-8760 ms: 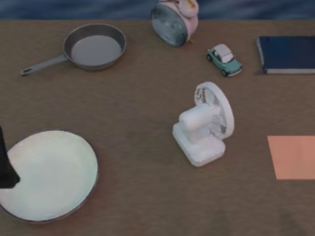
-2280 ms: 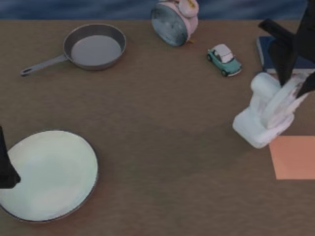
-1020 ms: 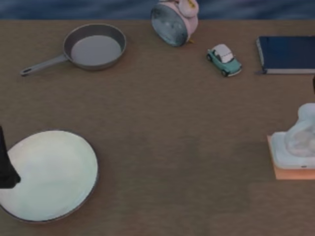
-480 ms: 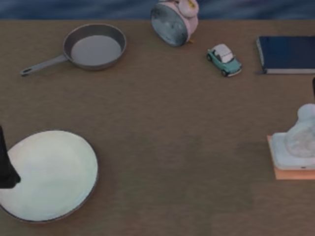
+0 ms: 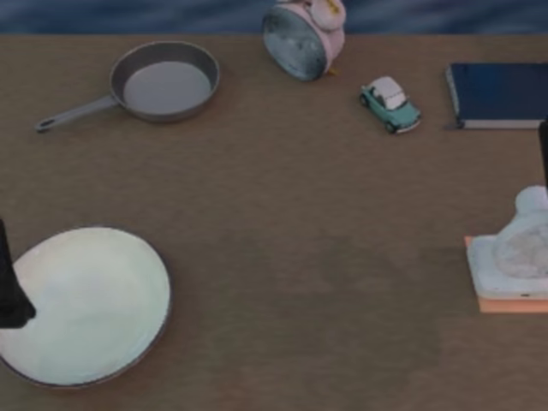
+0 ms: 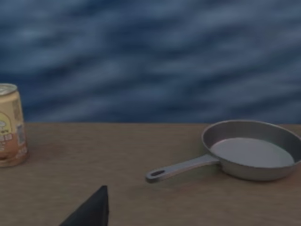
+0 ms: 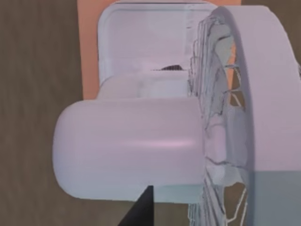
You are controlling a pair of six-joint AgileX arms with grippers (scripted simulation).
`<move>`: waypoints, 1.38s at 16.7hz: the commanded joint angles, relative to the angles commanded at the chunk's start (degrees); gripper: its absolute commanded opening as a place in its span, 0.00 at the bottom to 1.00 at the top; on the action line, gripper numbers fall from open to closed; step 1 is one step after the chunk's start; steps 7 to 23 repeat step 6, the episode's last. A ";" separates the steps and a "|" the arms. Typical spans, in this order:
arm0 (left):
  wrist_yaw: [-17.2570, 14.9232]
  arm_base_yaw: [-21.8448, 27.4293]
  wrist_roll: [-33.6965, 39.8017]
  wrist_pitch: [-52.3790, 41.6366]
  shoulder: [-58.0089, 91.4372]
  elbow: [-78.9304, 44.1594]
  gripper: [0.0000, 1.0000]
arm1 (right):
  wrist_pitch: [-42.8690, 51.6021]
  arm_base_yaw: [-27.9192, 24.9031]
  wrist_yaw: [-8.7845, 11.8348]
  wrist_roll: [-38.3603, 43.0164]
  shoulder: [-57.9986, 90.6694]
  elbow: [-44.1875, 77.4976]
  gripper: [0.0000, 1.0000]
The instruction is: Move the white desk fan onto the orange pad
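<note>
The white desk fan (image 5: pixel 514 257) stands upright on the orange pad (image 5: pixel 505 305) at the table's right edge, its base covering most of the pad. In the right wrist view the fan's motor housing (image 7: pixel 131 146) and grille ring fill the picture, with the pad (image 7: pixel 89 52) showing beside the base. One dark fingertip (image 7: pixel 143 209) of my right gripper shows at the housing; the gripper still holds the fan. In the top view only a dark sliver of the right gripper (image 5: pixel 544 150) shows, behind the fan. My left gripper (image 5: pixel 10 295) is parked at the left edge.
A large white plate (image 5: pixel 86 304) lies front left beside the left gripper. A grey frying pan (image 5: pixel 167 81), pink alarm clock (image 5: pixel 304 34), teal toy car (image 5: pixel 390 104) and dark blue book (image 5: pixel 501 94) line the back. A can (image 6: pixel 10 125) stands left of the pan.
The fan went from the table's middle, carried by the right gripper, to the pad. In the last second it shifts slightly toward the front left, and the right gripper moves with it.
</note>
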State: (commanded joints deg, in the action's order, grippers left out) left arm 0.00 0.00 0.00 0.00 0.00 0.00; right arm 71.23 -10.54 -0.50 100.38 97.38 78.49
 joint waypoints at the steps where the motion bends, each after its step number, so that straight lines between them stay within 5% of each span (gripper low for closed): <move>1: 0.00 0.00 0.00 0.00 0.00 0.00 1.00 | 0.00 0.00 0.00 0.00 0.00 0.00 1.00; 23: 0.00 0.00 0.00 0.00 0.00 0.00 1.00 | 0.00 0.00 0.00 0.00 0.00 0.00 1.00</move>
